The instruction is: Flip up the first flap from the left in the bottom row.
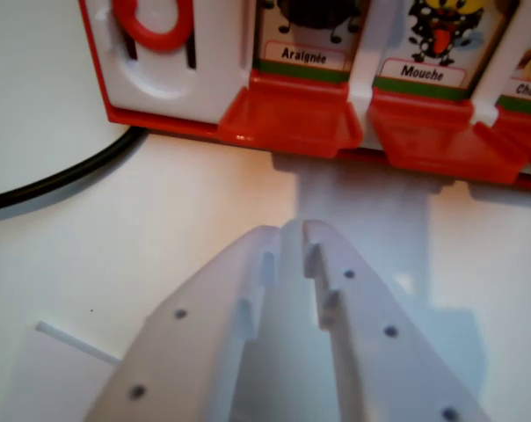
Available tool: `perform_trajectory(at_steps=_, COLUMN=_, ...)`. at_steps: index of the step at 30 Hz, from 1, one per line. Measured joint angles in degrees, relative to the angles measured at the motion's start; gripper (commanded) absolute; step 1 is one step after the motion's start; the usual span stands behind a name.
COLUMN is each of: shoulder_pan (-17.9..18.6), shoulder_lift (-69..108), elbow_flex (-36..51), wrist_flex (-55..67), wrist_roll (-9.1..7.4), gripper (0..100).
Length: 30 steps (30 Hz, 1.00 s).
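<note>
A red and white game board [173, 88] lies across the top of the wrist view. Its near edge carries red flaps. The leftmost visible flap [292, 119] lies flat below a card reading "Araignée" [302, 54]. A second flap [441, 136] sits under the "Mouche" card [422, 72], and a third [525, 141] is cut off at the wrist view's right. My white gripper [290, 233] hovers over the table just short of the Araignée flap, its fingers nearly touching at the tips, with nothing between them.
A black cable [63, 176] curves across the white table at the wrist view's left. A red ring [156, 26] sits in the board's white left panel. A thin white strip [76, 343] lies at the lower left.
</note>
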<state>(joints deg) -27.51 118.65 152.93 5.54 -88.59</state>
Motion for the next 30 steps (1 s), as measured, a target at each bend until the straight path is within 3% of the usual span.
perform_trajectory(at_steps=30, shoulder_pan=-0.7, shoulder_lift=-14.59, elbow_flex=-11.51, wrist_flex=-5.19, wrist_roll=-0.7, gripper=3)
